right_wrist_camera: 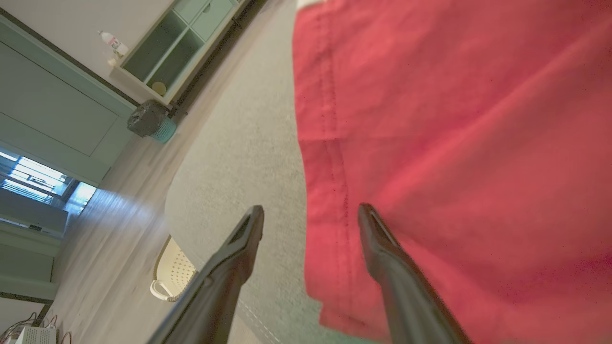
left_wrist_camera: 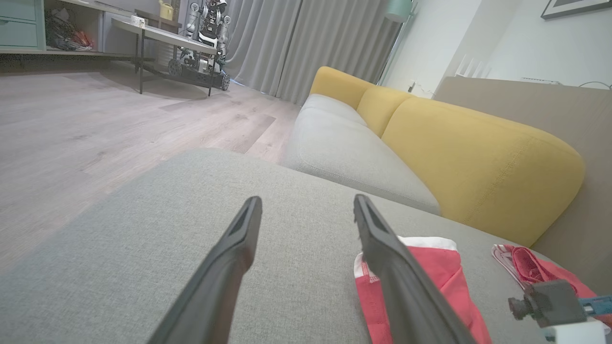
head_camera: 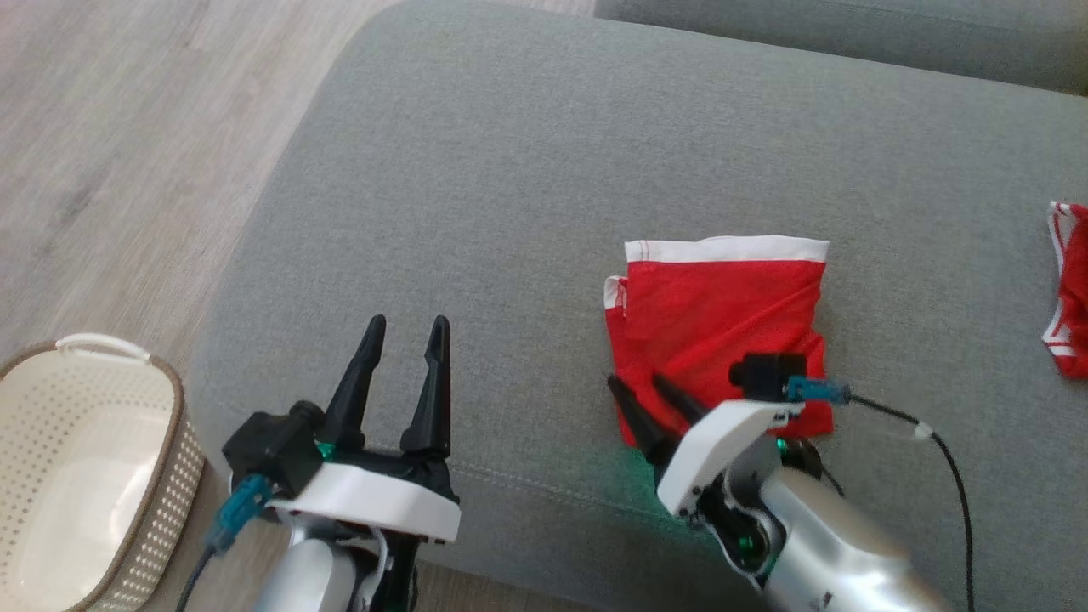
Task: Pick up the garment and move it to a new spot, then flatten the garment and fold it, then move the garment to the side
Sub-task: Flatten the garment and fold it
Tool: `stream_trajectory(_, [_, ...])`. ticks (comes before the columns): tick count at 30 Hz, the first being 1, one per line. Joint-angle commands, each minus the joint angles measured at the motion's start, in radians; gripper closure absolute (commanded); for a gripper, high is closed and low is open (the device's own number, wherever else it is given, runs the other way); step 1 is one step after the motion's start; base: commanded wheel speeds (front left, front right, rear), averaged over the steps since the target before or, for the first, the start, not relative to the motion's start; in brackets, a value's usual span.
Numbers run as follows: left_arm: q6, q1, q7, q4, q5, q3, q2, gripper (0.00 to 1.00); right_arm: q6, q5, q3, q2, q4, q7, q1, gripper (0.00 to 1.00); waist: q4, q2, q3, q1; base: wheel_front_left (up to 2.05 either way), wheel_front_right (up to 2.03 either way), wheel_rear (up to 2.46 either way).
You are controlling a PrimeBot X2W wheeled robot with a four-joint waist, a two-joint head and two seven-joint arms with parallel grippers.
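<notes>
a: going left to right in the head view, what was there?

b: a perforated basket (head_camera: 81, 459) sat at the lower left on the floor. the left gripper (head_camera: 406, 333) stood at lower centre-left, jaws spread wide and holding nothing, over bare grey cushion (head_camera: 527, 170). the garment (head_camera: 722, 323) lay right of centre on that cushion. the right gripper (head_camera: 642, 387) was at the garment's lower left corner, jaws apart and gripping nothing; in the right wrist view one finger lay over the red cloth, the other over the cushion. a second red item (head_camera: 1069, 289) lay at the right edge, well apart.

a: how would the garment likely handle?

b: judged light, soft and limp. it would sag and unfold if lifted by one point. recommended hold: pinch the stacked layers at a folded edge or corner, or slide a finger under the lower edge.

a: appearance?

b: red fabric with a white band along the top edge, folded to a compact rough square, with diagonal creases and visible seam stitching.
</notes>
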Motion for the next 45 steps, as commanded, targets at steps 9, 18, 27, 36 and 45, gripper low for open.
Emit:
stream_trajectory(9, [0.003, -0.053, -0.012, -0.044, 0.005, 0.068, 0.007, 0.00, 0.000, -0.129, -0.092, -0.046, -0.094, -0.096, -0.084, 0.00, -0.075, 0.0000, -0.030, 0.0000, 0.00, 0.00, 0.00])
stream_trajectory(18, [0.005, -0.053, -0.012, -0.078, 0.009, 0.096, 0.007, 0.00, 0.000, -0.480, -0.368, -0.130, -0.353, -0.110, 0.031, 0.00, -0.163, 0.0000, -0.045, 0.0000, 0.00, 0.00, 0.00])
stream_trajectory(27, [0.005, -0.053, -0.012, -0.082, 0.019, 0.098, 0.007, 0.00, 0.000, -0.748, -0.569, -0.053, -0.577, -0.111, 0.219, 0.00, -0.211, 0.0000, -0.039, 0.0000, 0.00, 0.00, 0.00])
stream_trajectory(36, [0.009, -0.018, -0.012, -0.063, 0.046, 0.077, 0.007, 0.00, 0.000, -0.837, -0.624, 0.003, -0.634, -0.111, 0.323, 0.00, -0.237, 0.0000, -0.033, 0.0000, 0.00, 0.00, 0.00])
stream_trajectory(45, [0.009, -0.024, -0.012, -0.061, 0.045, 0.072, 0.007, 0.00, 0.000, -0.832, -0.628, 0.012, -0.617, -0.111, 0.325, 0.00, -0.227, 0.0000, -0.029, 0.0000, 0.00, 0.00, 0.00])
